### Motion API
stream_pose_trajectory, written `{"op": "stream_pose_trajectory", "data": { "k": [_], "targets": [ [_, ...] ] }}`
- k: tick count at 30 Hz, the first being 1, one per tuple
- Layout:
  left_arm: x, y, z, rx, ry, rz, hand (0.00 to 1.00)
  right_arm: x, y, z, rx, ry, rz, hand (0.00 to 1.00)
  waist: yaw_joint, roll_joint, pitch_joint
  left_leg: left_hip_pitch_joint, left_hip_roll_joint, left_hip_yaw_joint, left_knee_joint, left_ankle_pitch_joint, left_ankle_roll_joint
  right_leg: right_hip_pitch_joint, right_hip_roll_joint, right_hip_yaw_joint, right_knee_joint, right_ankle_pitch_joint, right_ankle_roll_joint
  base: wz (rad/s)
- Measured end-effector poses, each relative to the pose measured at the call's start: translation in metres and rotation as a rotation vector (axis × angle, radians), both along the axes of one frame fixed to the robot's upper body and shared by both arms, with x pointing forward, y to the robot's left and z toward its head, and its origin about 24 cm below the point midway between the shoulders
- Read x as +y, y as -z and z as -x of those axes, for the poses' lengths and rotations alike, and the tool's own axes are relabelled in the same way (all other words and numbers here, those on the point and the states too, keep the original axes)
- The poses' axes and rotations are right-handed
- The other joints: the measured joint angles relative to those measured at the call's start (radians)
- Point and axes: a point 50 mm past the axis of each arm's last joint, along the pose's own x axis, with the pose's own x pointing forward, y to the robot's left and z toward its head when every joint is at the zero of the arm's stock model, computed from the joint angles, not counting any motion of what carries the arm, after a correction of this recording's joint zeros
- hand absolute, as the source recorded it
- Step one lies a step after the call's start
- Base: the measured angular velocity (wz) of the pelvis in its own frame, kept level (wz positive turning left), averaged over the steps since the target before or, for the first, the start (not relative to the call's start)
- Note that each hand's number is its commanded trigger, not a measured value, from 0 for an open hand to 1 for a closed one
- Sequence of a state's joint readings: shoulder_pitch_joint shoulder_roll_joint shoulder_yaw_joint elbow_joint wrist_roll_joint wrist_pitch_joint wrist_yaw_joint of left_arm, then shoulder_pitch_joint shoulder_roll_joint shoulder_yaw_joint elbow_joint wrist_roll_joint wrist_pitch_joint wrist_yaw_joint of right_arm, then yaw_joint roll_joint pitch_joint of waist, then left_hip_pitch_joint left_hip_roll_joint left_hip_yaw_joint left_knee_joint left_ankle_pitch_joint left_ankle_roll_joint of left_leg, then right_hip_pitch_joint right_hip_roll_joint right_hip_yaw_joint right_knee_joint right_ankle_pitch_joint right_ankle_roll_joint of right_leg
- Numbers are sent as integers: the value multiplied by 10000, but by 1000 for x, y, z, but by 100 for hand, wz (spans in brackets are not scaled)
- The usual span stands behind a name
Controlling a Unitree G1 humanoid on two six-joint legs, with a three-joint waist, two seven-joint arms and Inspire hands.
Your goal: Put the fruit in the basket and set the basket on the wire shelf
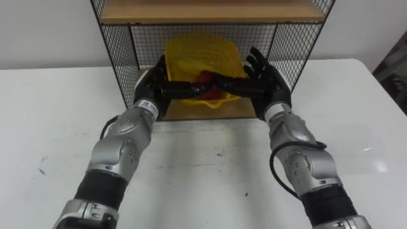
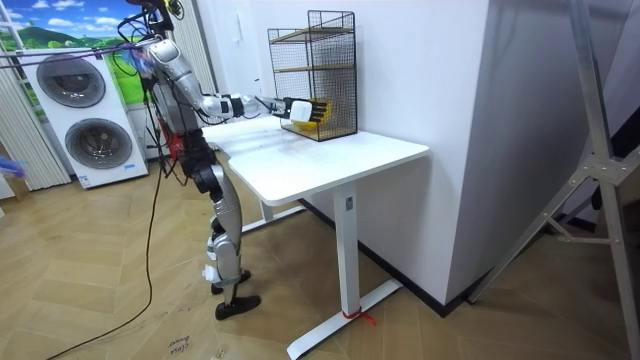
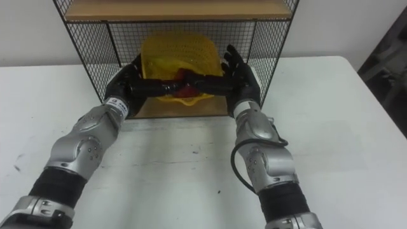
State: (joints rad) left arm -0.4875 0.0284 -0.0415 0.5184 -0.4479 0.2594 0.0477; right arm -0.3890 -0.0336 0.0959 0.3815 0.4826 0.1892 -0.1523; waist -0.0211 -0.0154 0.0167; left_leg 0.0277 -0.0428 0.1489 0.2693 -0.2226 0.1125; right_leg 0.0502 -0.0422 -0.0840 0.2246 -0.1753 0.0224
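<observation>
Fingers [image 1: 255, 62] of the right hand [image 1: 272, 86] stand straight and spread at the mouth of the wire shelf [image 1: 121, 51]. The left hand [image 1: 147, 88] mirrors it, fingers straight too, and both thumbs reach inward across the front. Between the palms, apparently touching them, the yellow basket [image 1: 200, 48] sits tipped toward the camera on the shelf's lower board, with red fruit [image 1: 205, 81] at its near rim. It probably works best to push evenly with both hands, level the basket, then draw the thumbs clear of the mesh.
</observation>
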Motion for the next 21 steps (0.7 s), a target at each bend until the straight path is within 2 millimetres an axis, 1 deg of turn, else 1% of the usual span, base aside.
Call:
{"op": "stream_pose_trajectory", "data": {
  "k": [2, 8, 14, 21],
  "targets": [
    [2, 4, 1, 190, -111, 72, 0, 0, 0, 0, -6, -17, -11, 0, -4, 42, -35, 2, -2, 1, 14, 1, 1, 4, -3, -5, 0, 3, 3, 0],
    [5, 5, 0, 257, -279, 182, 0, 1, 1, 0, 51, -32, -24, 0, -22, 129, -89, -3, 5, 13, 18, 1, 1, 37, 1, 6, 40, 4, 2, 0],
    [15, 10, 1, 495, -708, 341, 0, -4, 12, 1, 532, 130, -17, 0, -34, 150, -90, -13, 5, -4, 33, 5, 3, 48, -1, -13, 36, 6, -2, 0],
    [26, 8, 0, 453, -1042, 312, 0, -6, 11, 1, 529, 185, -8, 0, -76, 213, -102, -85, -9, -124, -6, 5, 3, 16, 7, -130, -3, 9, -5, 4]
  ]
}}
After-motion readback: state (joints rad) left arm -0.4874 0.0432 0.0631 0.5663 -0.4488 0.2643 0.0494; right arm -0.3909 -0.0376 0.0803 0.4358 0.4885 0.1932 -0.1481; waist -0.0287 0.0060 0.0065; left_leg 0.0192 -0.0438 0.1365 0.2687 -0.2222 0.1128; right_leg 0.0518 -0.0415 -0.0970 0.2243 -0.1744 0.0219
